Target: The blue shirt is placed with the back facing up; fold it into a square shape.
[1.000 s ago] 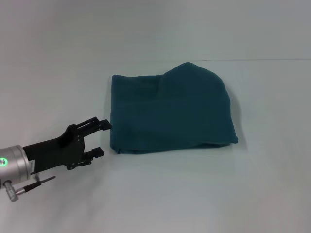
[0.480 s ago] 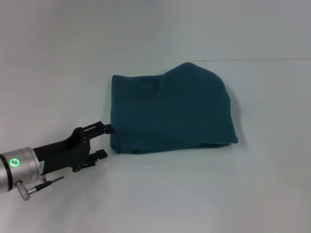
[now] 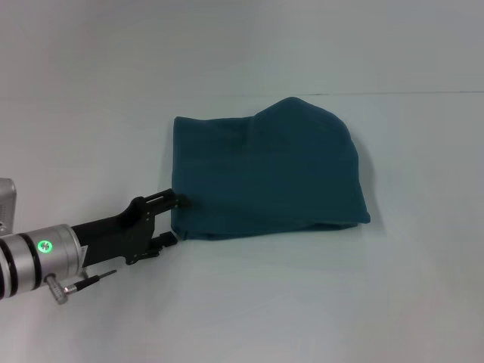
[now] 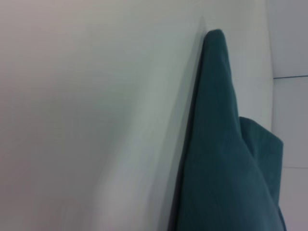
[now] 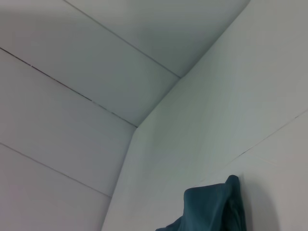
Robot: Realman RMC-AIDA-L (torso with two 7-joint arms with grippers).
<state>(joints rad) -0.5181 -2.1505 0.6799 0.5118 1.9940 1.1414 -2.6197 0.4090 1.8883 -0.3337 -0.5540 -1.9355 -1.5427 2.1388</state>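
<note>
Blue shirt (image 3: 266,172) lies folded, plain, left gripper (image 3: 174,219) apparently spread at its corner.

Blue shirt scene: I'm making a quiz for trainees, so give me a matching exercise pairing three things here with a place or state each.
Things:
1. blue shirt
2. left gripper
3. table

Descriptions:
a. white, bare toward the robot
b. folded, lying flat
c. open at the cloth's near left corner

Pairs: 1-b, 2-c, 3-a
</note>
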